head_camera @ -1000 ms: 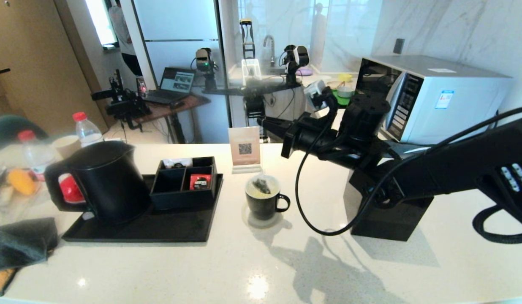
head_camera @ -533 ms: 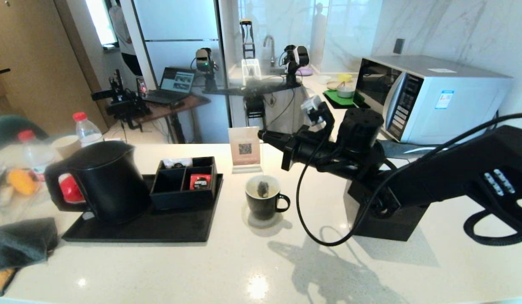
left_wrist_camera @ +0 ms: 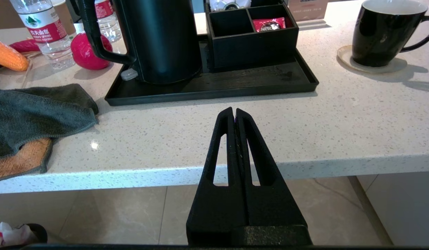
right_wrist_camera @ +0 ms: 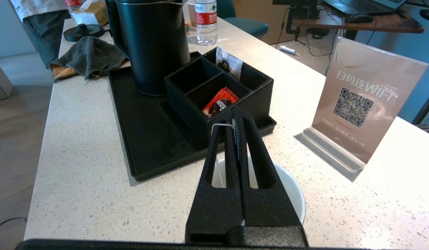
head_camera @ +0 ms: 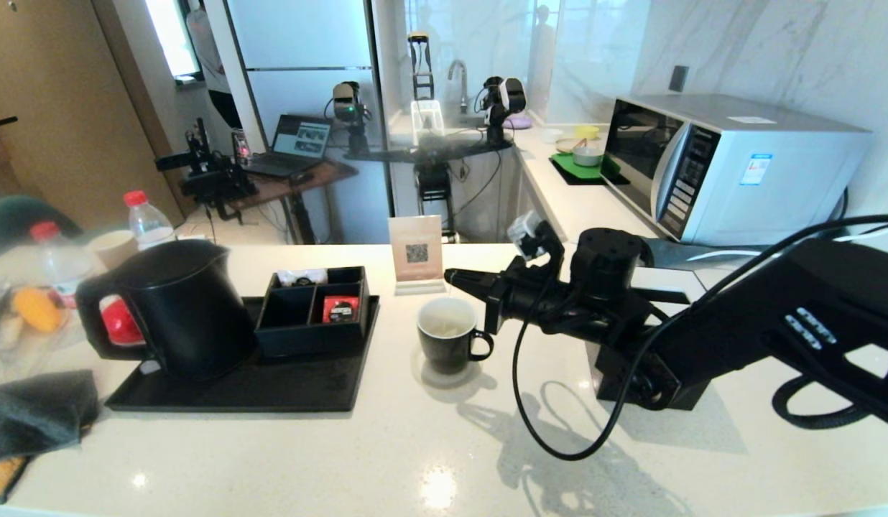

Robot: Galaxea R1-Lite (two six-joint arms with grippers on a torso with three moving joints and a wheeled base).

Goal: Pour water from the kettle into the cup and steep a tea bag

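Observation:
The black cup (head_camera: 446,350) stands on a pale coaster mid-counter, with pale yellowish water (head_camera: 445,327) inside. My right gripper (head_camera: 450,273) hovers just above its rim, shut on the tea bag's thin white string (right_wrist_camera: 220,124), which loops over one finger and drops into the cup (right_wrist_camera: 295,196). The pouch itself is hidden, down inside the cup. The black kettle (head_camera: 178,309) stands upright on the tray at the left. My left gripper (left_wrist_camera: 234,111) is shut and empty, parked low before the counter's front edge, outside the head view.
A black tray (head_camera: 271,393) holds a compartment box (head_camera: 293,337) with a red sachet (head_camera: 341,307). A QR sign (head_camera: 416,253) stands behind the cup. A black cube box (head_camera: 623,377) sits under my right arm, a microwave (head_camera: 746,165) behind. A dark cloth (head_camera: 34,413) and bottles (head_camera: 146,219) lie far left.
My right gripper came down toward the cup, lowering the tea bag from above the rim into the water; the pouch has dropped out of sight.

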